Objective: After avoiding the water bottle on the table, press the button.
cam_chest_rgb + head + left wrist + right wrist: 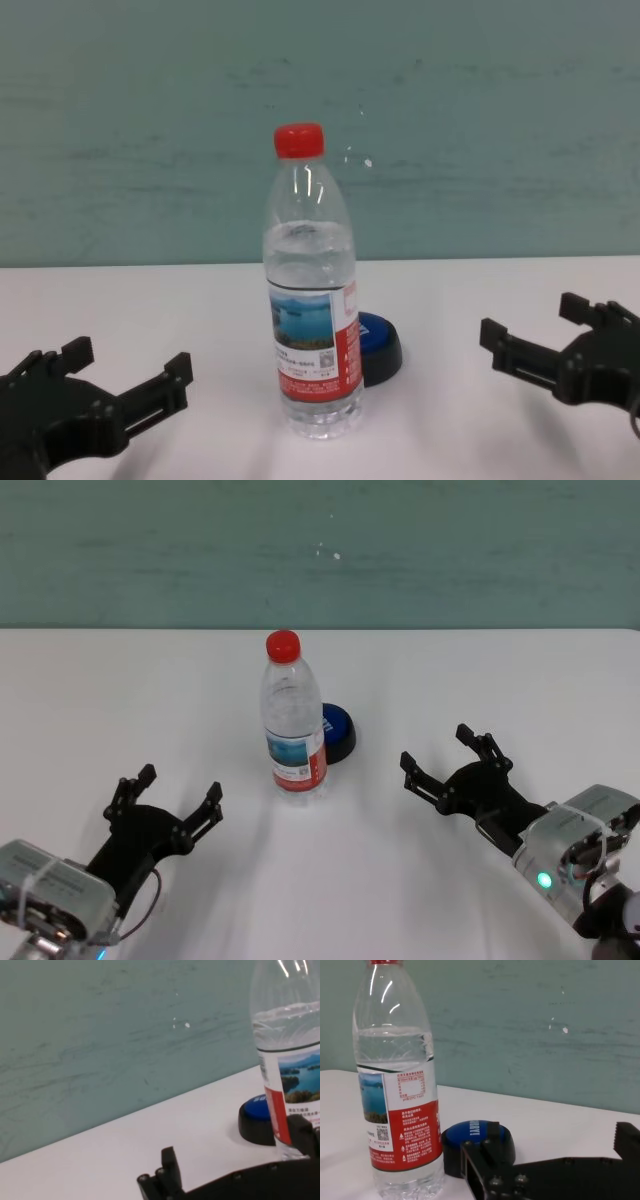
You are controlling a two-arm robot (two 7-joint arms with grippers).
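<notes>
The water bottle [293, 720] stands upright in the middle of the white table [330, 880], with a red cap and a lake-picture label. The blue button [338, 730] on a black base sits just behind it, to the right, partly hidden by the bottle. My left gripper [181, 783] is open and empty, low over the table to the near left of the bottle. My right gripper [437, 748] is open and empty, to the right of the bottle and button, a little nearer than they are. The right wrist view shows bottle [400, 1100] and button [475, 1140] close ahead.
A teal wall [320, 550] rises behind the table's far edge. The chest view shows the bottle [310, 330] in front of the button [382, 352], with one gripper on each side [128, 358] [530, 318].
</notes>
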